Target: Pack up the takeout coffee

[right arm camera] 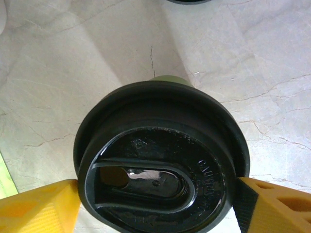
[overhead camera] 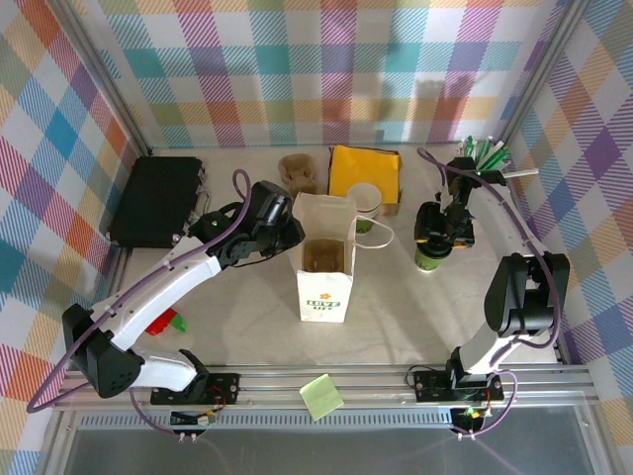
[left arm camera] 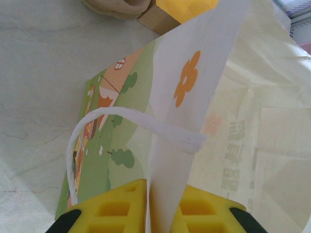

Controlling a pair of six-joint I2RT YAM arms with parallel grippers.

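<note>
Quick status from the bench. My left claw (overhead camera: 288,234) is pinched tight on the left wall of the paper bag (overhead camera: 324,289); on the left wrist cam the two yellow fingers (left arm camera: 114,209) sandwich the white paper at the bag's rim, with the twisted white handle (left arm camera: 97,116) looping out just beside them. The bag stands upright mid-table with its mouth open toward the overhead camera. My right claw (overhead camera: 432,243) is over on the right side of the table (overhead camera: 396,332), well apart from the bag, jaws spread wide and clamped on the takeout coffee (overhead camera: 428,260). From the right wrist cam the black lid (right arm camera: 160,145) sits between my fingers (right arm camera: 41,206), and both pads look to be touching its rim. I honestly can't tell from these angles whether the cup's base is on the tabletop or a hair off it. The sip hole in the lid faces the camera, and a sliver of green cup body peeks out behind it. Other stuff around: an open white cup (overhead camera: 365,197) behind the bag against a yellow box (overhead camera: 363,166), a bunch of green-and-white straws (overhead camera: 485,151) in the far right corner, and a black case (overhead camera: 156,201) far left.
</note>
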